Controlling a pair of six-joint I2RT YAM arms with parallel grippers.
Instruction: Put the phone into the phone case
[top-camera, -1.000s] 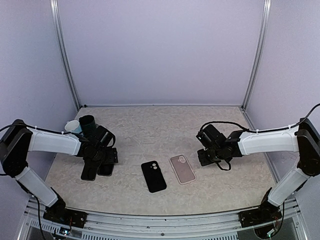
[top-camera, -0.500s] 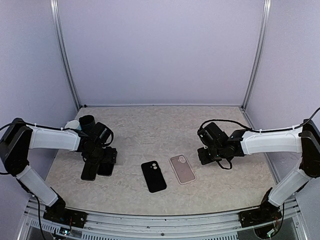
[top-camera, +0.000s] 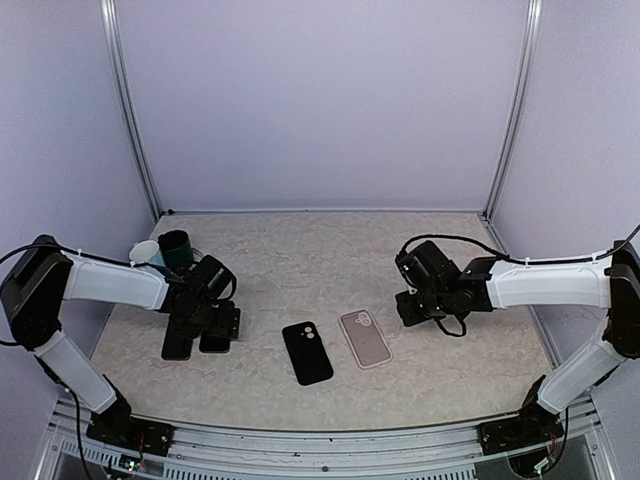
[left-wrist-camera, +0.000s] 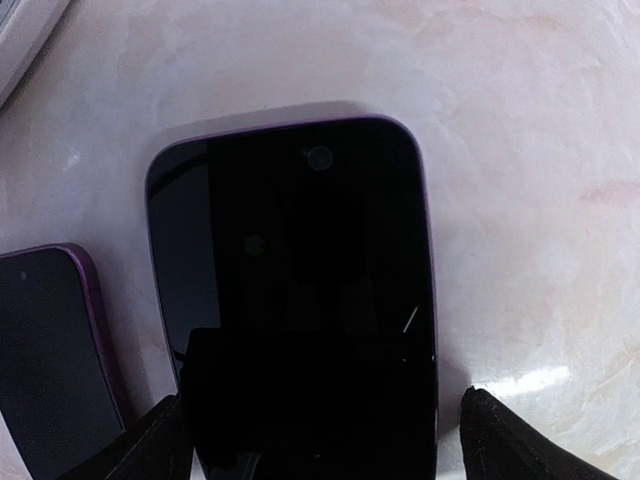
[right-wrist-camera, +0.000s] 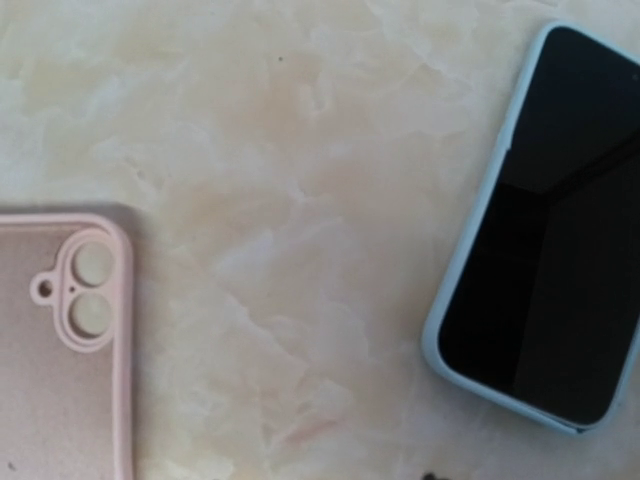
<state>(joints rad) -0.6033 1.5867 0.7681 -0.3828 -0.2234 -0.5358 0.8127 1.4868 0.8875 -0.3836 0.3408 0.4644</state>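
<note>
1. Inside lilac walls (top-camera: 320, 100), a marbled beige bench (top-camera: 300, 250) is carrying everything.
2. The left jaws are gaping wide astride a purple-edged phone (left-wrist-camera: 300, 240) at the bench's left.
3. The right jaws are showing no readable gap, so I cannot tell their state.
4. The pink case (top-camera: 364, 337) is lying flat mid-bench, well apart from that phone.

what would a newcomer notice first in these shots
Mid-table, a pink case and a black phone-shaped piece lie side by side, camera ends away from the arms. At the left, the left jaws hang open over a purple-edged phone lying screen up, with a second phone beside it. The right wrist view shows a pale-edged phone lying apart from the pink case.
</note>
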